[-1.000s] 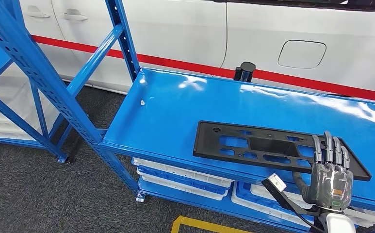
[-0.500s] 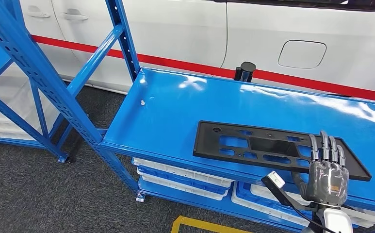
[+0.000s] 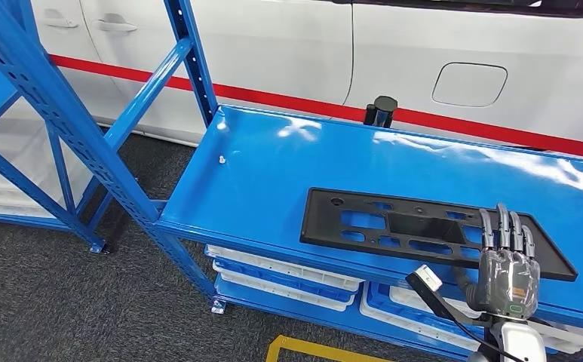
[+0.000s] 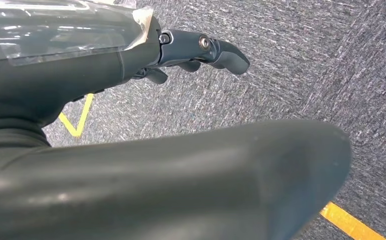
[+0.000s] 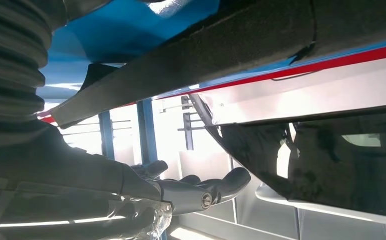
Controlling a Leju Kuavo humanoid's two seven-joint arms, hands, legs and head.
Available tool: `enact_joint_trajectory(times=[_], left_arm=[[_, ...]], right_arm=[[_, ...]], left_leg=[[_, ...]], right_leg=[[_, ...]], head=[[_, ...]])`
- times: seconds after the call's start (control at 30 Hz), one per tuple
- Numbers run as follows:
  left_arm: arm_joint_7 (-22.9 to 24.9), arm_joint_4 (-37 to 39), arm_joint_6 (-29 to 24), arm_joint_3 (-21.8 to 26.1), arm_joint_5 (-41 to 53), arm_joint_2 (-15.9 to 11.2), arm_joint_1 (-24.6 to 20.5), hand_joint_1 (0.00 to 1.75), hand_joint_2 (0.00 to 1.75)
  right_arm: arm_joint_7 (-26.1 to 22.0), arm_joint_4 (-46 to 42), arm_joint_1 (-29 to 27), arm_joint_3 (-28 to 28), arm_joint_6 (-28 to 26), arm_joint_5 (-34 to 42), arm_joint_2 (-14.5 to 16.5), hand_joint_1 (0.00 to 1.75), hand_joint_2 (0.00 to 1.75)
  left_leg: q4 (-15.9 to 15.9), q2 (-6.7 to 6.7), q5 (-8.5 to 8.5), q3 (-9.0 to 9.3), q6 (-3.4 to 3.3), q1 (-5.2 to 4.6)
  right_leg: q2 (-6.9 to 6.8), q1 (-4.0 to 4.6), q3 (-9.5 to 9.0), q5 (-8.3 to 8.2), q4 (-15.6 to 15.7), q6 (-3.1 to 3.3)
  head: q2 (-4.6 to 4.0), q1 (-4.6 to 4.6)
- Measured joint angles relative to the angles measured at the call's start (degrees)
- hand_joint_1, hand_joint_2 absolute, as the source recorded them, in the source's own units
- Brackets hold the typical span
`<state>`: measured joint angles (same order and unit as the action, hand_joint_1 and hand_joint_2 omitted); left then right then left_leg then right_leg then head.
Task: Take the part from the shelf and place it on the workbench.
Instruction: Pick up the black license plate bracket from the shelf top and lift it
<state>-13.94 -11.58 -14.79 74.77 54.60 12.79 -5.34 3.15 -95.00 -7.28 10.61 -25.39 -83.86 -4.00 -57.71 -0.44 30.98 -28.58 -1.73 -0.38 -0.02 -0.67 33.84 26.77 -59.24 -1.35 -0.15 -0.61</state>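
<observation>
The part (image 3: 394,226) is a flat black plastic panel with several cut-outs, lying on the blue shelf deck (image 3: 273,173) near its front edge. My right hand (image 3: 508,271) is at the panel's right end, its straight fingers overlapping the near edge and spread a little. It holds nothing that I can see. In the right wrist view the panel's dark edge (image 5: 205,55) runs just beyond my right hand (image 5: 191,192), with a gap between them. My left hand (image 4: 200,47) hangs over grey carpet, fingers loosely bent and empty.
White trays (image 3: 280,275) sit on the level under the shelf deck. A blue rack upright (image 3: 84,143) with diagonal braces stands at the left. A white car with a red stripe (image 3: 424,45) fills the background, and a black cylinder (image 3: 382,111) stands at the deck's back edge. A yellow floor line (image 3: 303,348) lies below.
My right hand has shifted slightly left and sunk a little at the panel's right end. The panel has not moved.
</observation>
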Motion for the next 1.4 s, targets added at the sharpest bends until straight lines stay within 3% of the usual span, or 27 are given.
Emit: enact_joint_trajectory(times=[0.2, 0.23, 0.33, 0.37, 0.77, 1.1, 1.23, 1.4], left_arm=[[-0.34, 0.0, 0.31, -0.49, 0.63, -0.02, -0.04, 0.0, 0.0], [-0.42, 0.0, 0.35, -0.66, 0.76, -0.02, -0.06, 0.0, 0.0], [-0.48, 0.0, 0.46, -1.08, 1.15, -0.05, -0.08, 0.0, 0.0], [-0.47, 0.0, 0.51, -1.21, 1.32, -0.07, -0.08, 0.0, 0.0], [-0.15, 0.0, 0.85, -2.04, 1.86, -0.19, -0.1, 0.0, 0.0], [-0.42, 0.0, 1.11, -2.42, 1.98, -0.34, -0.1, 0.0, 0.0], [-1.18, 0.0, 2.13, -2.5, 2.07, -0.54, -0.11, 0.0, 1.75], [-0.86, 0.0, 2.89, -2.52, 2.46, -0.7, -0.1, 0.0, 1.75]], right_arm=[[-1.63, 4.32, 3.43, 0.02, -3.43, 1.65, -1.15, 0.05, 1.75], [-2.05, 5.41, 4.11, 0.03, -4.26, 1.97, -1.41, 0.19, 1.75], [-3.16, 8.46, 5.62, 0.16, -6.46, 2.91, -2.15, 1.21, 1.75], [-3.47, 9.33, 5.98, 0.3, -7.22, 3.13, -2.32, 1.46, 1.75], [-5.07, 13.15, 7.2, 2.12, -10.08, 2.4, -2.5, 1.66, 1.75], [-5.19, 13.81, 7.21, 2.67, -11.03, 2.27, -2.4, 1.67, 1.75], [-6.37, 13.52, 7.06, 2.91, -12.65, 5.26, -2.2, 1.74, 1.75], [-14.17, 10.31, 5.78, 2.8, -12.07, 21.83, -1.87, 1.75, 1.75]], left_leg=[[-0.01, 0.01, 0.0, 0.02, 0.0, -0.01], [-0.01, 0.0, 0.0, 0.03, 0.0, -0.01], [-0.02, -0.01, -0.01, 0.03, 0.0, -0.01], [-0.02, -0.01, -0.01, 0.03, 0.0, -0.01], [-0.01, -0.02, 0.0, 0.0, -0.01, -0.01], [-0.02, -0.01, 0.0, 0.01, -0.01, -0.01], [-0.02, -0.01, 0.0, 0.01, -0.01, -0.01], [-0.02, 0.0, 0.0, 0.01, -0.01, -0.02]], right_leg=[[0.01, 0.0, -0.01, -0.01, 0.0, 0.0], [0.01, 0.0, -0.02, -0.01, 0.0, 0.0], [0.0, -0.01, -0.02, -0.01, 0.0, -0.01], [0.0, -0.01, -0.02, -0.01, 0.0, -0.01], [0.0, -0.02, -0.01, -0.01, 0.0, -0.01], [0.0, -0.02, 0.0, -0.01, 0.0, -0.01], [0.0, -0.02, 0.0, -0.01, 0.0, -0.01], [0.01, -0.02, -0.01, -0.01, 0.0, -0.01]], head=[[0.0, 0.01], [0.0, 0.01], [0.0, 0.01], [0.0, 0.01], [0.0, 0.01], [0.0, 0.0], [0.0, 0.01], [0.0, 0.01]])
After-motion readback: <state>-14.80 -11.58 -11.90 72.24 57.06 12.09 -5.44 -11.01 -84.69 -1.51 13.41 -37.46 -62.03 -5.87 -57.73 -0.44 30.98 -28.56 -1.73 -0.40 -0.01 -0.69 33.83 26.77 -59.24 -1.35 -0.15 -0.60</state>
